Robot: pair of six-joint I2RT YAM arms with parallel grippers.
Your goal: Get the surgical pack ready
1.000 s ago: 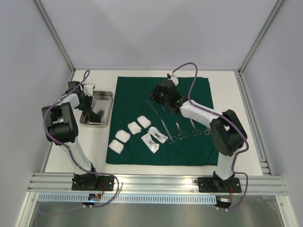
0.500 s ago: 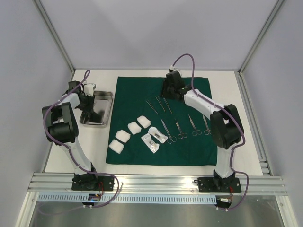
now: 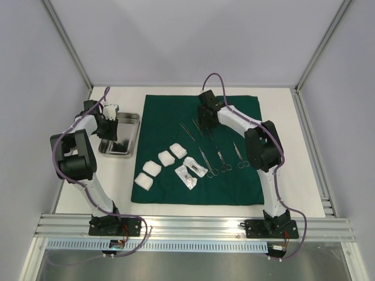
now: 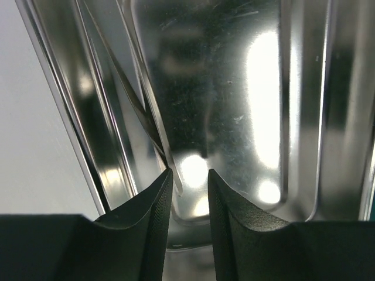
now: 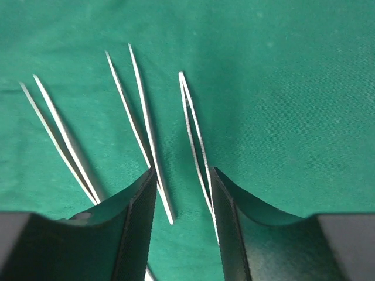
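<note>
The pack is not yet bundled: its green cloth [image 3: 170, 117] lies spread flat in the middle of the table [image 3: 281, 117], and the steel tray [image 3: 128, 126] stands off the cloth's left edge, just beside it. On the cloth there are three pairs of tweezers towards the far side, the scissor-handled instruments [image 3: 221, 159] nearer the arms, a diagonal row of gauze squares [image 3: 167, 158] and two small packets [image 3: 190, 171] beside them.

The step in hand looks like loading the slim instruments into the tray one at a time. The left claw [image 4: 189, 193] hangs low over the tray floor with its jaws apart and nothing between them. A thin metal piece [image 4: 137, 108] lies along the tray's left inner wall, ending close to the left fingertip. The reflections make it hard to say whether it is a pair of tweezers.

The right claw [image 5: 183, 193] hovers over the tweezers, also spread and empty. The middle pair [image 5: 147, 126] runs down into its gap, the right pair [image 5: 193, 134] passes by its right finger, and the left pair [image 5: 67, 140] lies apart.

The next move probably calls for settling on one pair. The claw would centre over it, descend until the fingertips straddle both arms at the cloth, then close without catching the neighbour or pinching the fabric.
</note>
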